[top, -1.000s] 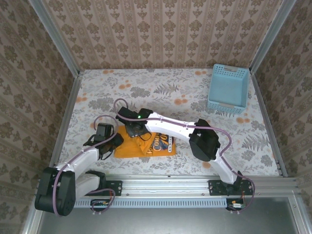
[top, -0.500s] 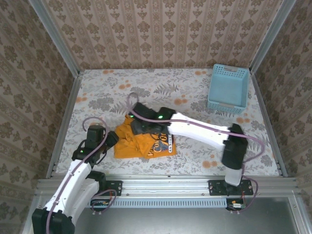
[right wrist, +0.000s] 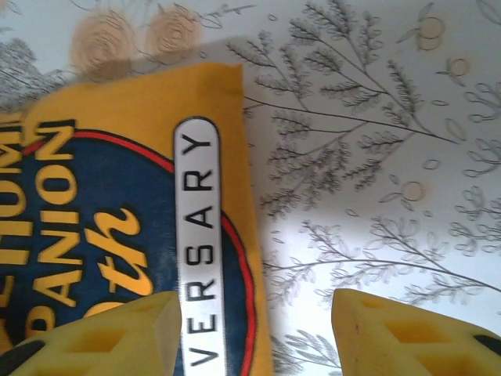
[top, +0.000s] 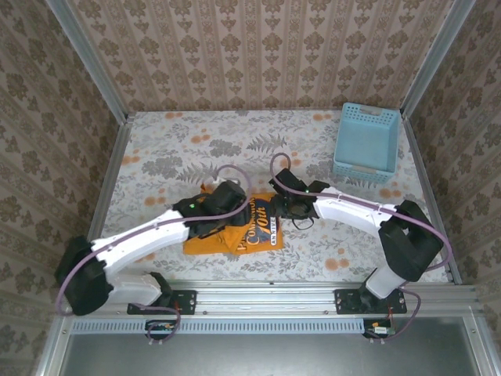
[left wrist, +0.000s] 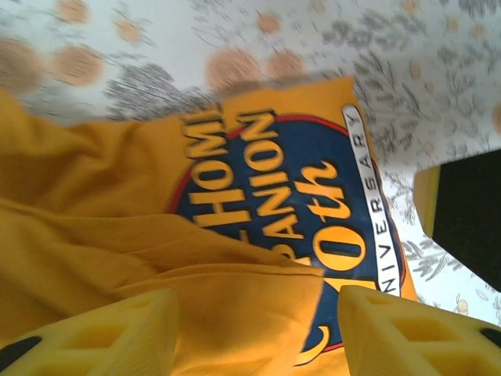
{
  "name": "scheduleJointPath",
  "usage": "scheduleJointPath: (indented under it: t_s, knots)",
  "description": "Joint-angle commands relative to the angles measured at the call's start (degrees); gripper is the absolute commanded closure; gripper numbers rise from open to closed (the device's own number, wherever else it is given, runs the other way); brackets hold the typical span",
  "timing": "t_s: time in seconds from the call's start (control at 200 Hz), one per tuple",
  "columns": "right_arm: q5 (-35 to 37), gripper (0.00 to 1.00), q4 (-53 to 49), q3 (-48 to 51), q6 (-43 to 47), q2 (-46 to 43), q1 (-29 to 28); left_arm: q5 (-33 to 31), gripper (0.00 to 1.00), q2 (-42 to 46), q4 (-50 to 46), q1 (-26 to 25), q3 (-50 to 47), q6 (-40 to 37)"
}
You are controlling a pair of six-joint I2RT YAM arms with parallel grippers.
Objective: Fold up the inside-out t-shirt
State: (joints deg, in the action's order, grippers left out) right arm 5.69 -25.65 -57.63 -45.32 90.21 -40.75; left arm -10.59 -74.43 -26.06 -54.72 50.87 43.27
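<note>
**Both tools empty over a half-folded shirt: choose your next grip**

The t-shirt [top: 258, 231] lies in a rumpled, roughly rectangular bundle on the counter [top: 235, 141], near its front edge and between the two arms. Well apart from it, a light blue lattice basket [top: 366, 142] sits at the far right corner.

Your left tool [left wrist: 257, 333] hangs over the shirt with its fingers spread and nothing between them. Below it a loose flap of cloth crosses the lower part of the print. Your right tool [right wrist: 257, 329] is likewise spread and empty, poised over the shirt's right edge where cloth meets counter.

I judge you to be between folds. The bundle looks uneven, thick on the left and flat on the right. The next move calls for a clean pinch on an edge or corner, low enough to catch the layers you want and no more.

The cloth is soft orange-yellow knit that creases easily. Its print is a smooth dark blue oval with yellow lettering, a red outline and a white "ANNIVERSARY" band. The tool fingers are yellow with hollow, ribbed faces. The counter wears a pale floral covering.
</note>
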Motion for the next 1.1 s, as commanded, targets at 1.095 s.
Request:
scheduleJointPath:
  t_s: [1.095]
  knots:
    - [3.3,0.45,3.3,-1.0,0.5,1.6,-2.3,-10.2,0.63,7.7,-14.7,9.4,-10.3,7.3]
